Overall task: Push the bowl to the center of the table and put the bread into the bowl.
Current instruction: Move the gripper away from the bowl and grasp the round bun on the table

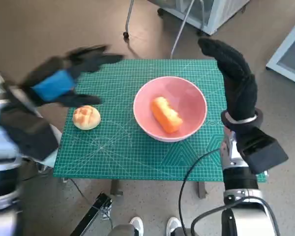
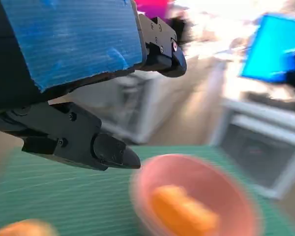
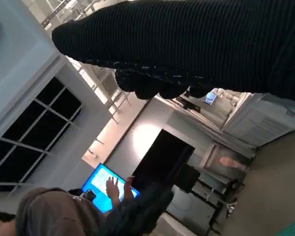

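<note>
Two hands, two pieces of bread and one bowl show on or above a small table covered by a green cutting mat printed with a fine grid of pale lines.

At the left edge, the left hand hovers above the mat — black, hard-shelled, with a smooth patch of blue tape across its back. It is blurred in the head view. Its fingers are spread apart and hold nothing; the wrist view shows two blocky black fingers with a clear gap between them.

Just beside that hand, near the mat's left edge, lies a round bun, golden-tan with a scored, domed crust. It rests directly on the mat, outside the bowl.

Toward the middle of the table, slightly nearer the right edge, sits the pink bowl — round, smooth and glossy, with a shallow curved wall. Inside it lies a long bread roll, orange-gold and loaf-shaped, resting at a slant across the bowl's floor.

At the mat's right edge, the right hand stands raised in a black knitted glove with a ribbed weave. Its fingers lie together, pointing away toward the far edge, gripping nothing, apart from the bowl.

In the right wrist view a person shows near a bright blue screen.
</note>
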